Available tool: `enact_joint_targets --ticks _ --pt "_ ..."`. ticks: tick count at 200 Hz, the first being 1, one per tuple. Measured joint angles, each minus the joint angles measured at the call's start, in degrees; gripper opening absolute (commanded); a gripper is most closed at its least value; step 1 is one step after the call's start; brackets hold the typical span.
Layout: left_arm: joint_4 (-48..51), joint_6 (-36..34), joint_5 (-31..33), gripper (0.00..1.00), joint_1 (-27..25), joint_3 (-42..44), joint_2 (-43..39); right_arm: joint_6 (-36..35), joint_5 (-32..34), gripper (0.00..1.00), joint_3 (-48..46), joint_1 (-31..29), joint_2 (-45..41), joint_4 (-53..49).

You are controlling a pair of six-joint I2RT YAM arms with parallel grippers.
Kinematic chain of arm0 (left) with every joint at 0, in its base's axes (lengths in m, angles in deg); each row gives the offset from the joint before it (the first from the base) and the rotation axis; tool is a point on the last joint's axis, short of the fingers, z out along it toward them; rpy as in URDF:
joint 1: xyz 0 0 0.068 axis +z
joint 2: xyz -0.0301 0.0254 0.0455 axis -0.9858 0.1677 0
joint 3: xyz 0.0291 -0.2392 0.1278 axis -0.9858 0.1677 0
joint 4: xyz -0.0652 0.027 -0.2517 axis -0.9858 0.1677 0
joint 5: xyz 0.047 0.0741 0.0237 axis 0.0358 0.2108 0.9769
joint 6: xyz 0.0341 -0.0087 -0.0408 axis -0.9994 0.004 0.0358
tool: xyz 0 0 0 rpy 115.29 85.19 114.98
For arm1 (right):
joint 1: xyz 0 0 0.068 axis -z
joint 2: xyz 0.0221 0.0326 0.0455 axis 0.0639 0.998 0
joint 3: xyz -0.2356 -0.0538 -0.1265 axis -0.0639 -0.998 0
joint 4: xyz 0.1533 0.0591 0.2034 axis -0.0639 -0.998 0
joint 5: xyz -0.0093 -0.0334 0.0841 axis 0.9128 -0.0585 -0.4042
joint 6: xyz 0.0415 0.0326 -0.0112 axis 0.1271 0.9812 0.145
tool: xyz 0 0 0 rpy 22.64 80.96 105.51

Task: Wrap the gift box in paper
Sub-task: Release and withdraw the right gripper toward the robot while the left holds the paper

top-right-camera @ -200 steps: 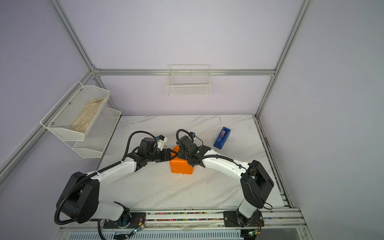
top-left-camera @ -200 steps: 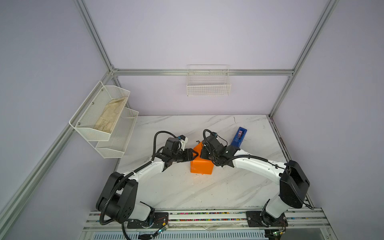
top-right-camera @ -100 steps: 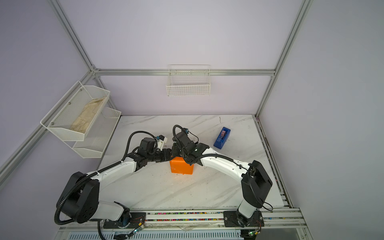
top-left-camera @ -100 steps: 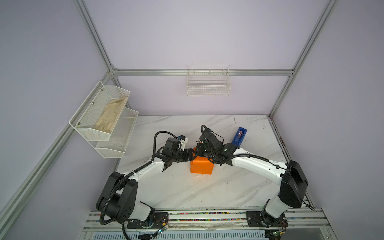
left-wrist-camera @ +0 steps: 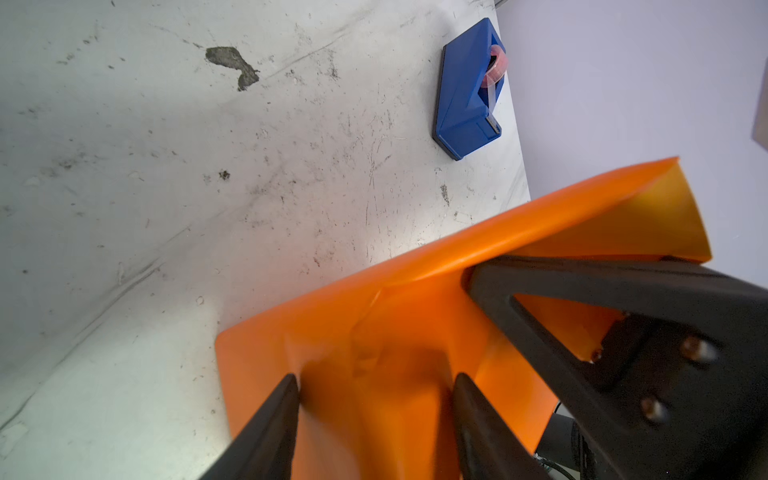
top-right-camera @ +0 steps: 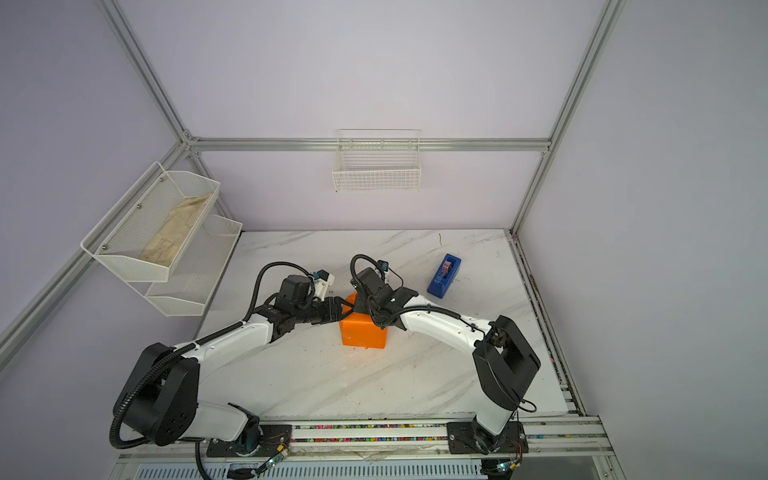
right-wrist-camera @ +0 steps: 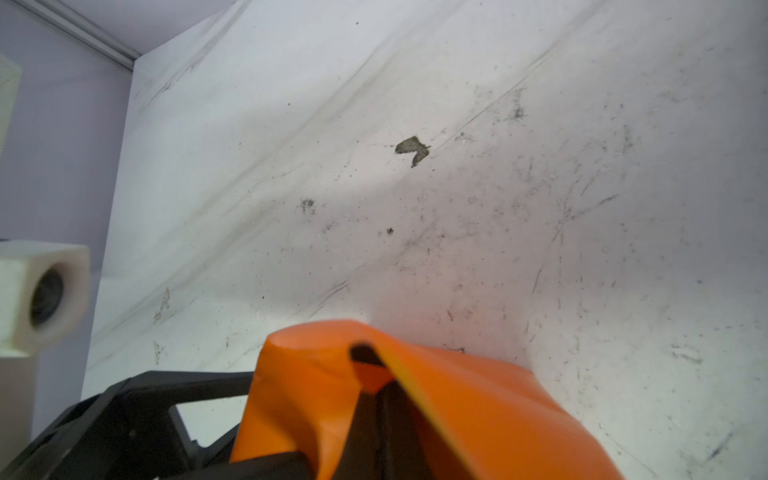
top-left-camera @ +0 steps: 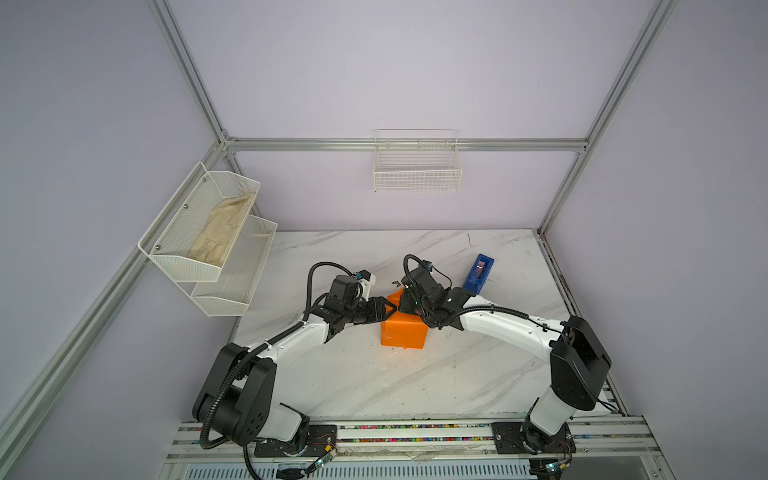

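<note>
Note that the right pincer (right-wrist-camera: 365,356) has barely moved since the earlier frame and still stands just beside the left pincer (left-wrist-camera: 376,386). Its jaws are together, with the tips under a fold. You will find the left pincer clamped on the paper, which sits folded in the middle of the worktop (top-left-camera: 415,374), the gift box hidden inside.
</note>
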Motion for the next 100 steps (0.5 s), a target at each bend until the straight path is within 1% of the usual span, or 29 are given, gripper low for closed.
enact_joint_targets --ticks 32,57,78,93,100 --pt "0.0 0.0 0.0 0.56 0.0 0.0 0.0 -0.3 -0.1 0.00 0.0 0.3 -0.1 -0.3" --pt "0.1 0.0 0.0 0.56 0.0 0.0 0.0 -0.7 -2.9 0.00 0.2 0.3 -1.5 -1.2" --pt "0.1 -0.1 0.0 0.56 0.0 0.0 0.0 -1.3 -6.2 0.00 1.2 1.0 -4.7 -1.6" --pt "0.1 -0.3 -0.1 0.56 0.0 0.0 0.0 -2.2 -8.7 0.00 1.5 2.7 -8.7 -1.4" --pt "0.1 -0.3 -0.1 0.56 0.0 0.0 0.1 -2.7 -9.6 0.05 1.4 4.1 -10.7 -1.3"
